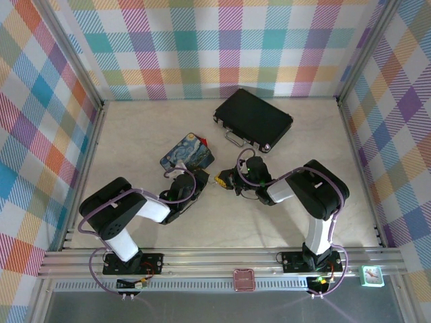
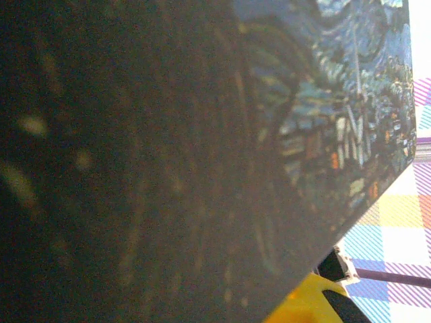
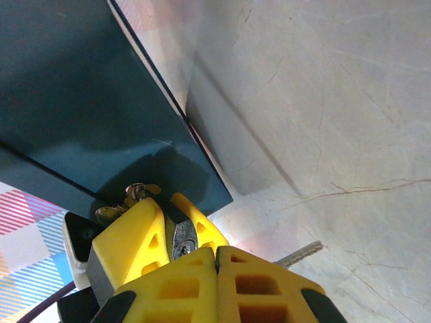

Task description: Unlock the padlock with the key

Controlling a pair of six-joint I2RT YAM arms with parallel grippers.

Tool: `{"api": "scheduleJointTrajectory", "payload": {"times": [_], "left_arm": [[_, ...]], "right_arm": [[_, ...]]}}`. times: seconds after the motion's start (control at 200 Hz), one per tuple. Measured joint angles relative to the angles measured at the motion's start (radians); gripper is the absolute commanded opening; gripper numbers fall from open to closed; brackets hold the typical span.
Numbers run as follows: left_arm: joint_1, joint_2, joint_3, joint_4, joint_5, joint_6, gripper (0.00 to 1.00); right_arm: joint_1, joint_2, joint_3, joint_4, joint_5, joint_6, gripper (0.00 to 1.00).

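Holding small dark padlock (image 3: 183, 240) tight in closed left yellow gripper (image 3: 172, 225), close by painted blue tin (image 2: 337, 121), to keep it still. Pinching thin silvery metal key (image 3: 301, 254) in tightly closed right yellow gripper (image 3: 215, 266), just beside lock, probably ready to poke in.

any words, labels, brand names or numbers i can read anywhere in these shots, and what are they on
No text can be read in any view.
painted blue tin: painted picture only, no lettering seen.
black briefcase: no label or brand seen.
red square tag at the near edge: any marks are too small to read.
small white-faced box at the near edge: too small to read.
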Motion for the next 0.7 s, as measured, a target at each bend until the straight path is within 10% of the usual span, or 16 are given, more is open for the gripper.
{"api": "scheduleJointTrajectory", "payload": {"times": [0.7], "left_arm": [[0.017, -0.146, 0.058, -0.198, 0.140, 0.038, 0.00]], "right_arm": [[0.053, -0.268, 0.002, -0.340, 0.123, -0.401, 0.00]]}}
